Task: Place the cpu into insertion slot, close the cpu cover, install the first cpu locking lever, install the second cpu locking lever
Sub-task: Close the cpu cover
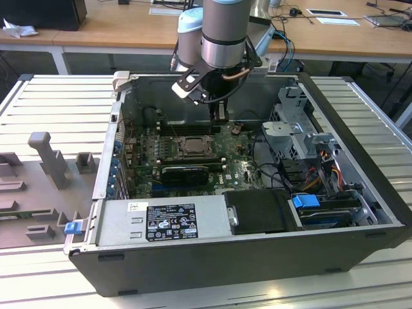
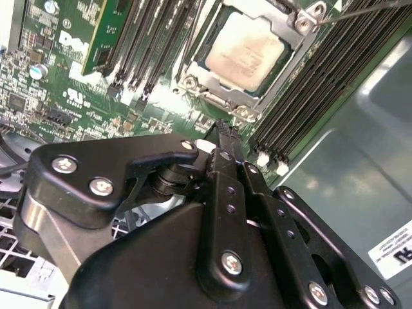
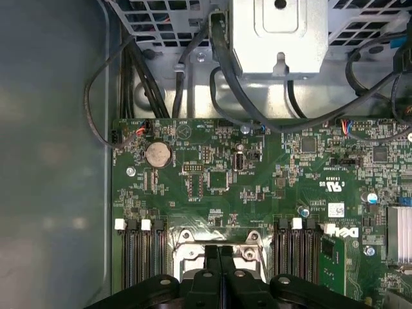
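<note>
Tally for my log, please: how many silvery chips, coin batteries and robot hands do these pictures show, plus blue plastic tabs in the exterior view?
chip: 1
coin battery: 1
hand: 1
blue tabs: 2
Total: 5

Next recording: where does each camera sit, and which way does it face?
Exterior view: off the arm, high, looking down into the open computer case; arm and gripper show.
First wrist view: on the arm, looking along the gripper onto the green circuit board.
Second wrist view: on the arm, behind the gripper, facing the cpu.
Shared: all three show gripper and board; exterior and second wrist views both show the cpu.
</note>
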{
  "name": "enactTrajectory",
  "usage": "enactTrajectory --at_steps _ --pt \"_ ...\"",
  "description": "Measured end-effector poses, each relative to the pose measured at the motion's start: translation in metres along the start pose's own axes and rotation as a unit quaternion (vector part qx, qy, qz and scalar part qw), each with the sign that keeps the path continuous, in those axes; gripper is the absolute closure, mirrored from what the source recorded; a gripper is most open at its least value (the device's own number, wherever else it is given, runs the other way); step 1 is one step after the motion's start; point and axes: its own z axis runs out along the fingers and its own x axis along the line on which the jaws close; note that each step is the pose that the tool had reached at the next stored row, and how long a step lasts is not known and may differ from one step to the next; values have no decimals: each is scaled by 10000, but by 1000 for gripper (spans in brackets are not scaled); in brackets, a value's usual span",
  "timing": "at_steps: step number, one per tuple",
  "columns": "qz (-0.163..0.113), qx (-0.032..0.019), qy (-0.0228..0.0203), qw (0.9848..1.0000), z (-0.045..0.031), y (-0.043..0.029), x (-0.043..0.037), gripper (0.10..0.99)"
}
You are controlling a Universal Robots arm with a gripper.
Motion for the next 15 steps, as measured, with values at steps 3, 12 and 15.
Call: enactTrajectory --at_steps 3,12,15 --pt "0 0 0 10000 40 -56 -2 980" --pt "0 0 0 10000 113 -291 -7 980" --pt "0 0 -1 10000 111 -344 -7 980"
